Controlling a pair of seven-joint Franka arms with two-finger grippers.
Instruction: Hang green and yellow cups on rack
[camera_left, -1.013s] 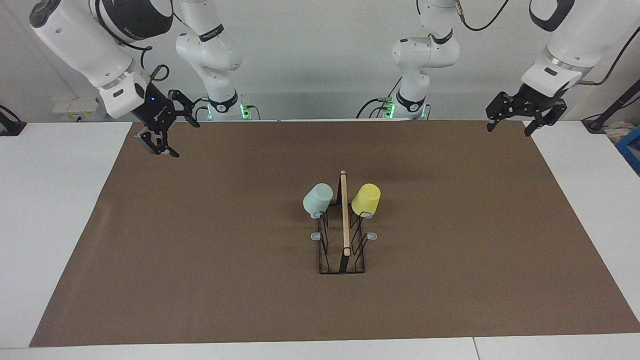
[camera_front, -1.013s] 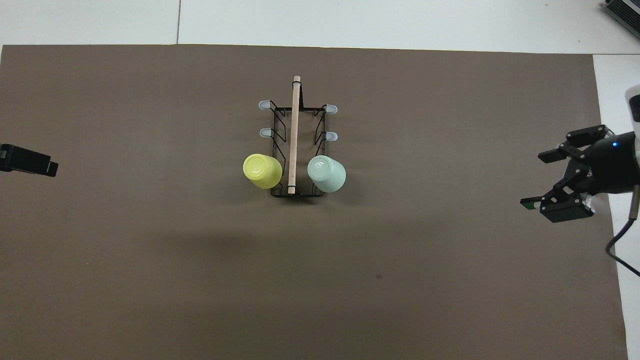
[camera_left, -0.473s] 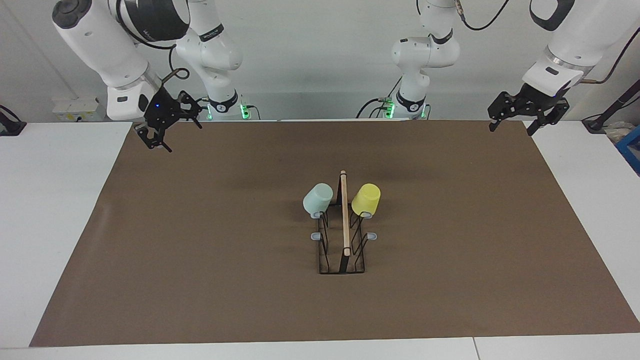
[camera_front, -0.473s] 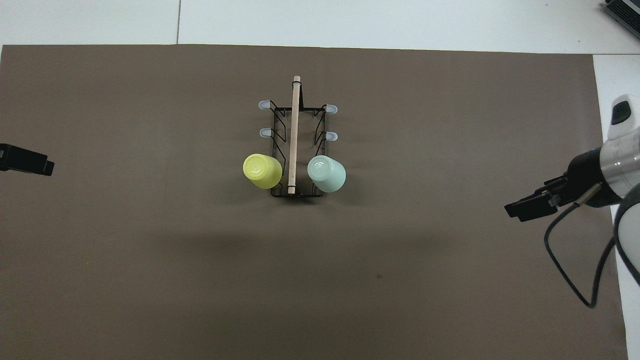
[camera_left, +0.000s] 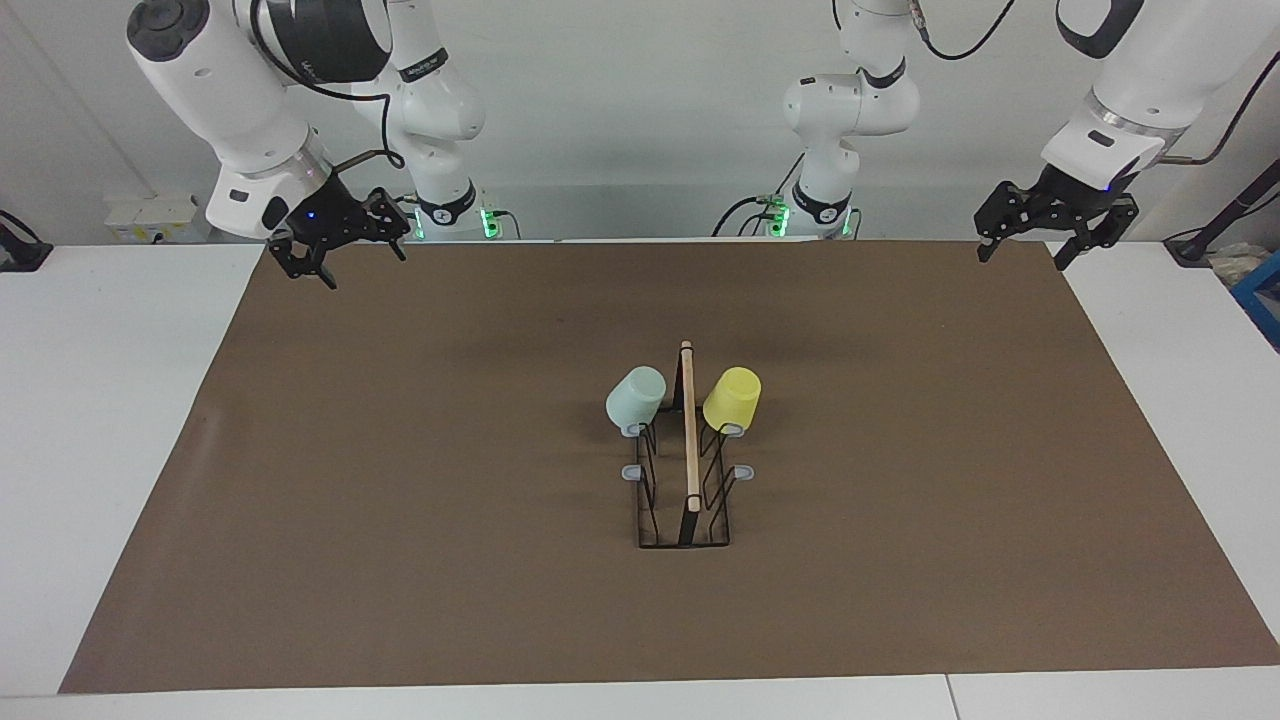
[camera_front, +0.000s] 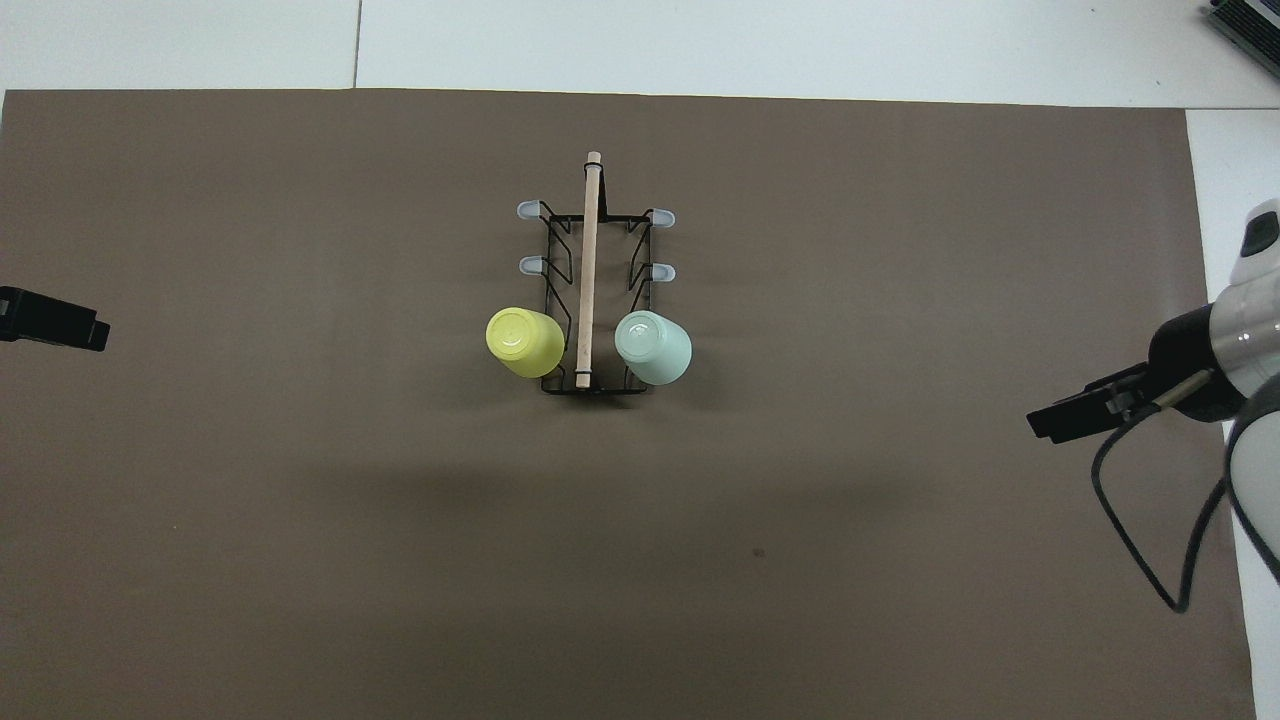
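right gripper (camera_left: 345, 245) turned and shifted slightly over the last second, now over the mat's corner at the right arm's end, jaws spread, holding nothing. left gripper (camera_left: 1055, 222) barely shifted, over the mat's corner at the left arm's end, fingers apart, empty. cups and rack unchanged.

rack (camera_left: 686, 500) mid-mat: black wire frame, long light wooden rod (camera_front: 588, 270) along the top running away from the robots, grey-tipped prongs (camera_front: 528, 210) sticking out each side. green cup (camera_left: 635, 396): pale mint, tapered, no handle, upside down and tilted outward on the prong nearest the robots, toward the right arm's end. yellow cup (camera_left: 732, 397): bright yellow, same shape, same tilt, on the matching prong toward the left arm's end. remaining visible prongs bare. brown mat (camera_left: 400, 500) under everything, on white table (camera_left: 100, 400).
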